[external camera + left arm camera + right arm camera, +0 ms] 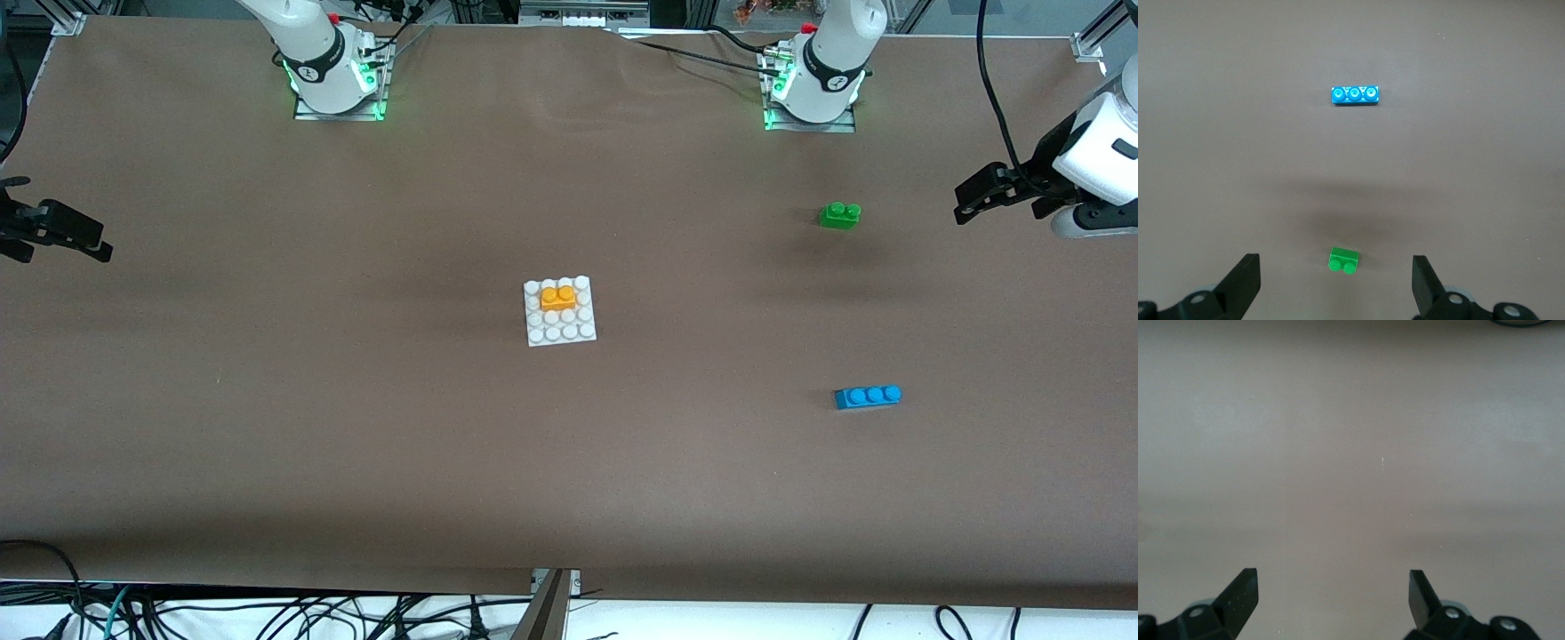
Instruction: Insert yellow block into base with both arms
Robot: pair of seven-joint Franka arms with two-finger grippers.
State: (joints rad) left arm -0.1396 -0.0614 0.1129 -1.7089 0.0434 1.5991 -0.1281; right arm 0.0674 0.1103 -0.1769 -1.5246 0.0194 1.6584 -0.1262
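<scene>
Brown matting covers the whole table, with cables trailing along the edge nearest the front camera. At the centre lies the base, and the yellow block already sits on its studs, at about 12 o'clock on the plate, in the second row from the edge nearest the robots; it looks level and pressed in, though how firmly it is seated cannot be told. From the base, the green brick lies around 2 o'clock and the blue brick around 4 o'clock, both apart from everything else. The left gripper hangs at the left arm's end of the table, jaws wide and holding nothing, with the green brick showing between its fingers below. The right gripper hangs at the right arm's end, jaws likewise wide and empty over bare matting. Judging by this, the insertion looks done, with both arms clear and waiting.
</scene>
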